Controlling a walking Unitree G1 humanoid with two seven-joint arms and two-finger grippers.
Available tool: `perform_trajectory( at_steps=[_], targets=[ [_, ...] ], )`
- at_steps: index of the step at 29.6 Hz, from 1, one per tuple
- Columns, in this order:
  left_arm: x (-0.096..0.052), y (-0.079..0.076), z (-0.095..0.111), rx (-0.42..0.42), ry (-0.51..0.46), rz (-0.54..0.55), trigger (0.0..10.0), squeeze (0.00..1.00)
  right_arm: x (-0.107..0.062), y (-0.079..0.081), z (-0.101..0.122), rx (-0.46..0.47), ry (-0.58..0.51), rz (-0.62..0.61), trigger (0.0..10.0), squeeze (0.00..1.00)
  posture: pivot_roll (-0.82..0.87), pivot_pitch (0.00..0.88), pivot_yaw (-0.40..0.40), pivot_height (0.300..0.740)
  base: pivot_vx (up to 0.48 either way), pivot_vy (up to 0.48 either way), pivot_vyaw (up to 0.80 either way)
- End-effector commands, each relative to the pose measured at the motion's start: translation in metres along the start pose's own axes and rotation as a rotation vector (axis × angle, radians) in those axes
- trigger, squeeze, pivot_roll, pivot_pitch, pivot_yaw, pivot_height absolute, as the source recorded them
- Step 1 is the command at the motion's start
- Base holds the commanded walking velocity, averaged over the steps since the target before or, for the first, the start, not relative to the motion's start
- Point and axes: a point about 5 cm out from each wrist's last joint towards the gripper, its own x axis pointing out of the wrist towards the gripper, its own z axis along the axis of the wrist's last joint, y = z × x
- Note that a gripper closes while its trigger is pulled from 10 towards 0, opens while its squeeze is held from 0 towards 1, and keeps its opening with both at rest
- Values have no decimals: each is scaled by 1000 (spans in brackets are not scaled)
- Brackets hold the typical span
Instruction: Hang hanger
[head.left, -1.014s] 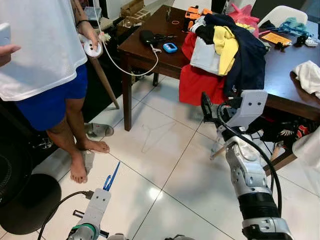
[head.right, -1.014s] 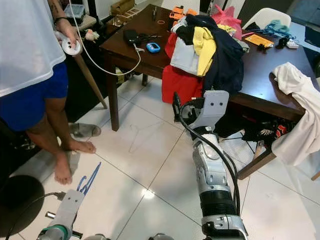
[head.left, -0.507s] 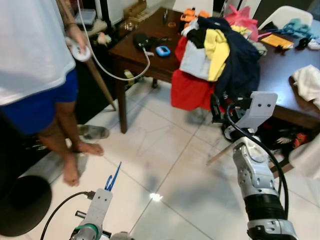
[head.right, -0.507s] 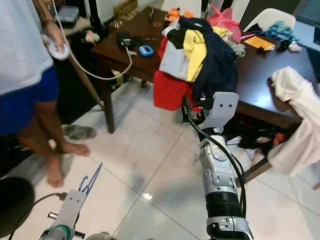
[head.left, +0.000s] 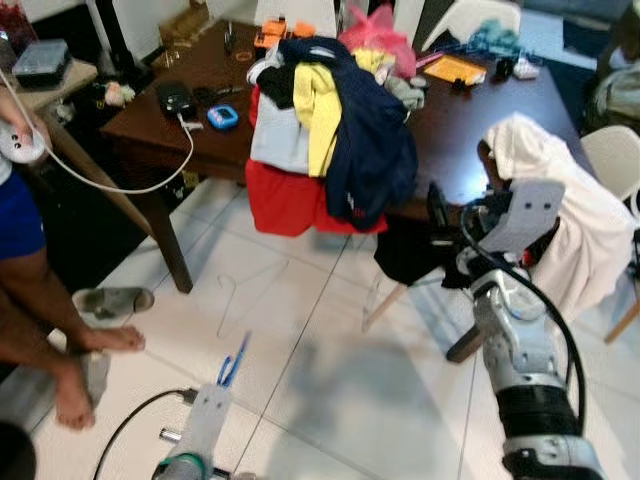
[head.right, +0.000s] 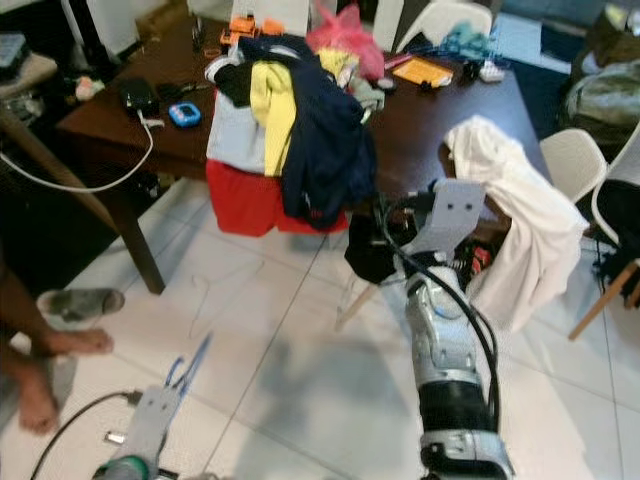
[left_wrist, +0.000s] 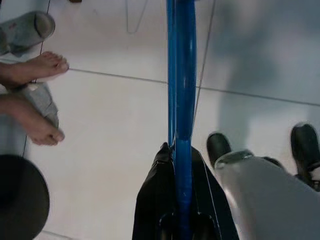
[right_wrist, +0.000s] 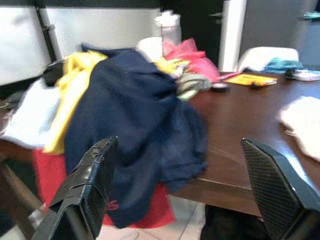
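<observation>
Blue hanger (left_wrist: 180, 100) sits clamped in my left jaws (left_wrist: 177, 150), low over the floor. My right jaws (right_wrist: 180, 190) are wide apart, facing the clothes (head.left: 335, 120) on the tabletop (head.left: 450, 130). I'm mid-carry, I judge; next I need a rail.

Home dining room, wooden table (head.left: 455, 120) heaped with clothes (head.left: 330, 120), tiled floor (head.left: 320, 370)

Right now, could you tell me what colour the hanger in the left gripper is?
Blue hanger, clearest in the left wrist view.
</observation>
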Motion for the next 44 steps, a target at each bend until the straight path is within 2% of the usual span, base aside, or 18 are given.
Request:
perform_trajectory(
  at_steps=[1,8,12,13,14,15,19,29,37,44],
  targets=[
    [-3,-5,-10,-19,32,-15,10000,0,-2,-3,-4,1,17,-11,10000,0,47,20,-27,740,0,0,0],
    [-4,-4,-14,-26,52,11,10000,0,-2,-3,-4,2,19,-8,10000,0,49,19,-30,740,0,0,0],
    [-4,-3,-14,46,40,10,10000,0,-1,-2,-4,3,21,-4,10000,0,53,17,-30,740,0,0,0],
    [-5,-3,-16,52,49,3,10000,59,-1,-1,-4,4,22,-3,10000,0,54,15,-30,740,0,0,0],
    [-5,-3,-16,52,49,3,10000,59,-1,-1,-4,4,22,-3,10000,0,54,15,-30,740,0,0,0],
    [-5,-3,-17,42,54,-16,10000,12,-1,-1,-5,5,22,-2,10000,0,52,16,-30,740,0,0,0],
    [-5,-5,-18,19,62,-37,10000,0,-1,-1,-5,5,22,-2,10000,0,52,15,-29,740,0,0,0],
    [-7,-9,-21,9,68,-42,10000,0,-4,-2,-7,13,34,-10,10000,0,50,21,-26,740,407,0,0],
    [-7,-8,-23,14,77,-40,10000,0,-4,-3,-8,20,35,-14,10000,0,50,23,-24,740,480,0,-778],
    [-8,-6,-26,13,88,-38,10000,0,-3,-1,-4,26,10,-7,10000,0,53,25,-25,740,480,0,0]
  ],
)
